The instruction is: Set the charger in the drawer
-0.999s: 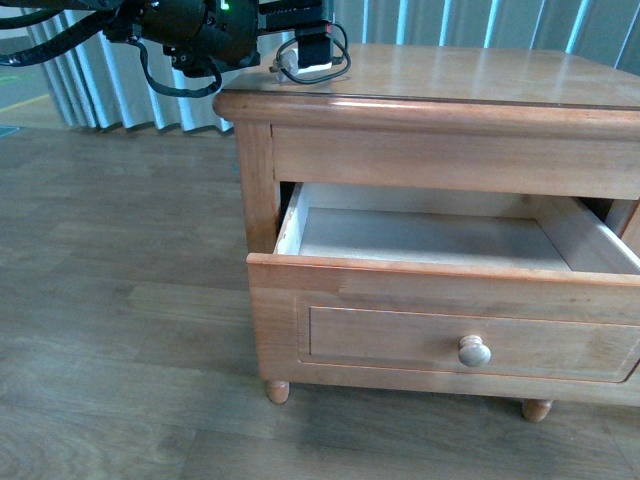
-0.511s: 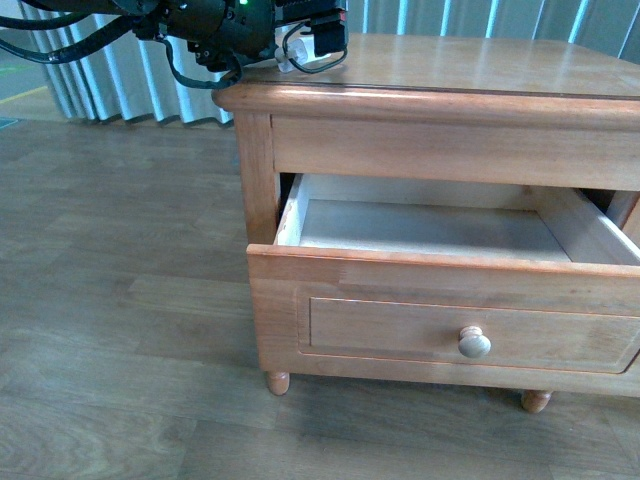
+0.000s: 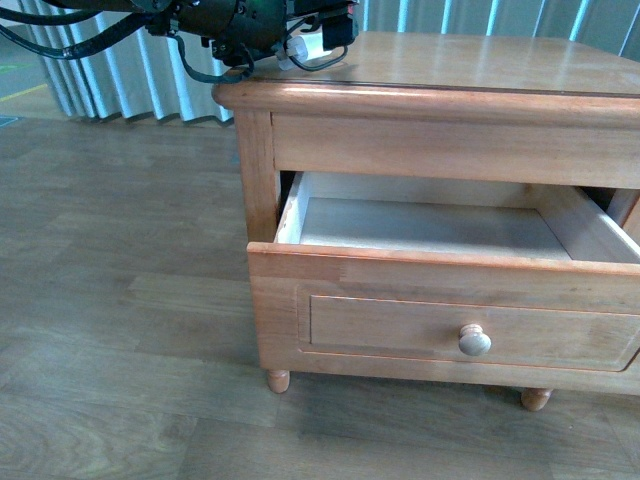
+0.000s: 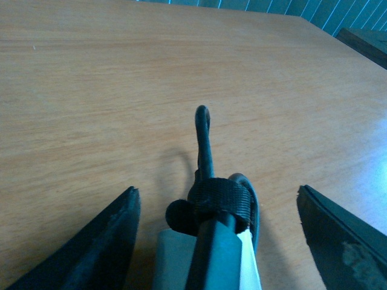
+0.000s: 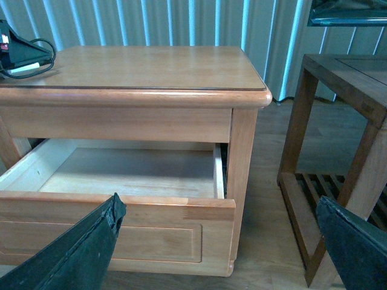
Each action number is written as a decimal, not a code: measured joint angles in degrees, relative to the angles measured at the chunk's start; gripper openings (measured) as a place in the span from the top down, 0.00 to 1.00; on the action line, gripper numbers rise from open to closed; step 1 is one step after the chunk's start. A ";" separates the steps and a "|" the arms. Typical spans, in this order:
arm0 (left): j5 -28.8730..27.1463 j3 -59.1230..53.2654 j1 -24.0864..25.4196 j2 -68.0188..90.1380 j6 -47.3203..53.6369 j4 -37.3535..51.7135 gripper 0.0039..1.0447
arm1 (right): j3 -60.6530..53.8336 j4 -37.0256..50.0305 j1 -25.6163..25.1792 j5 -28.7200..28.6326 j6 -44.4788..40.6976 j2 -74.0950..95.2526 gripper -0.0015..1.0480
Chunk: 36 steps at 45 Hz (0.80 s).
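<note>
Left wrist view: left end effector [image 4: 216, 192] spread, prob. straddling charger [image 4: 208, 241].

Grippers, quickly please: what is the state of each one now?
Left gripper: open, fingers either side of the charger, not gripping it.
Right gripper: open, empty.

Smooth wooden drawer [image 3: 400, 300], glossy nightstand top [image 3: 480, 65]
</note>
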 joint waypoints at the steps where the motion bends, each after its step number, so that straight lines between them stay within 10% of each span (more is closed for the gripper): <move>1: 0.02 0.00 -0.09 0.00 0.00 -0.04 0.29 | 0.00 0.00 0.00 0.00 0.00 0.00 0.08; 9: -0.20 -0.07 -0.17 0.00 -0.07 -0.37 0.61 | 0.00 0.00 0.00 0.00 0.00 0.00 0.08; 36: -4.76 -21.73 -7.93 -18.73 0.22 9.01 0.62 | 0.00 0.00 0.00 0.00 0.00 0.00 0.08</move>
